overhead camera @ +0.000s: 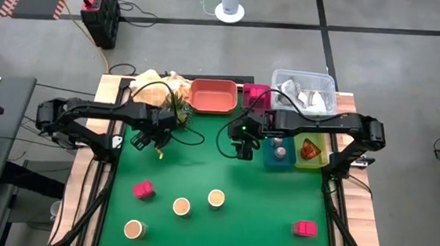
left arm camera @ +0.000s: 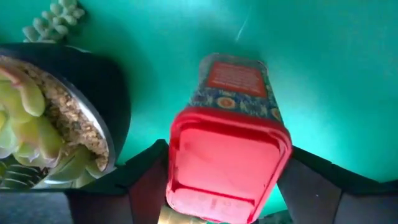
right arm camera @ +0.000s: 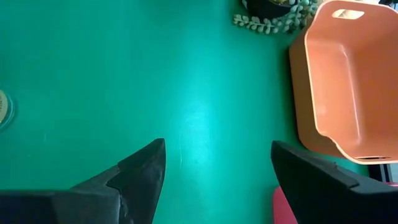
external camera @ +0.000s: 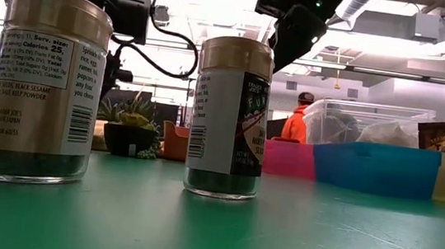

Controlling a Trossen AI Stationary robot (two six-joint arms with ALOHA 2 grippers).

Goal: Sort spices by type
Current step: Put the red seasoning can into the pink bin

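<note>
Spices were mid-sort: my left gripper (left arm camera: 224, 205) was part open around a red-lidded tin (left arm camera: 227, 149) on the mat beside the plant (left arm camera: 50, 118), about to grasp it and carry it, I judged, toward the pink tray (overhead camera: 256, 94), which called for a rightward reach. My right gripper (right arm camera: 217, 168) hung open, empty, near the orange tray (right arm camera: 348, 81). Tin's label stayed unreadable.

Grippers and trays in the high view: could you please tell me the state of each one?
left gripper: part open around red-lidded tin
right gripper: open, empty
orange tray: empty
blue tray: holds two jars
yellow tray: holds red-orange piece
</note>
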